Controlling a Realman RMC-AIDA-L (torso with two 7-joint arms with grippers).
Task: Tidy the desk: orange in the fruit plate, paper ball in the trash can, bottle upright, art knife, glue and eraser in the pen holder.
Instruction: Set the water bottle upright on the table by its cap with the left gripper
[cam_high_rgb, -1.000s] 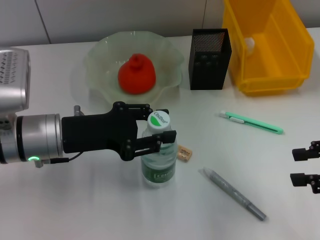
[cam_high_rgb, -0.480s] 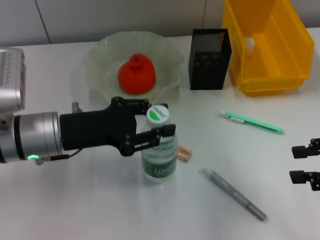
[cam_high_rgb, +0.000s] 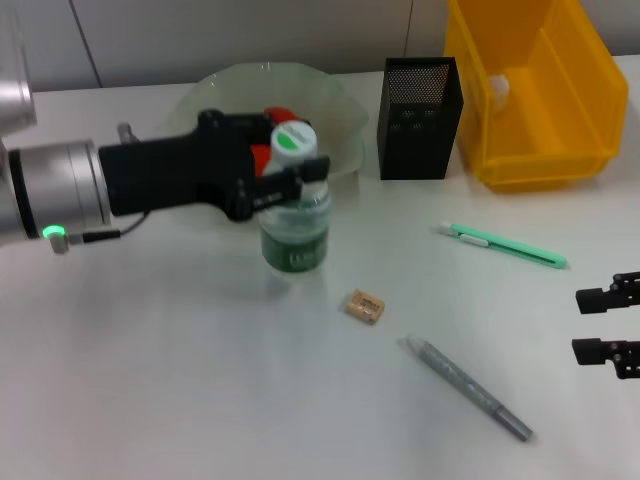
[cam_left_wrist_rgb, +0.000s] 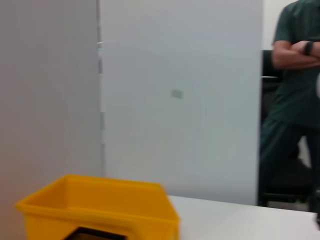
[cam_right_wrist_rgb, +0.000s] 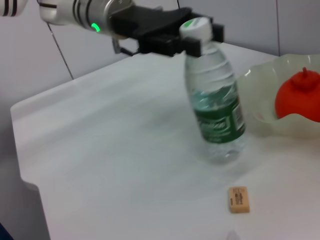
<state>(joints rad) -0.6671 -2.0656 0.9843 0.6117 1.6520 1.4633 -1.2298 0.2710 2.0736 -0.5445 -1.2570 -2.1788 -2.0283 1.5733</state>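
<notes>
The black left gripper (cam_high_rgb: 285, 172) clenches the neck of the clear ribbed plastic bottle (cam_high_rgb: 294, 222) with green label, tilted; the right gripper (cam_high_rgb: 605, 324) rests released, far right.

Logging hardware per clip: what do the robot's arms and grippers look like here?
The left arm has a silver cylindrical wrist with a lit green LED and a thin cable beside it. The left gripper is matte black with angular linkage fingers. Only the black finger ends of the right gripper show at the head view's edge.
</notes>
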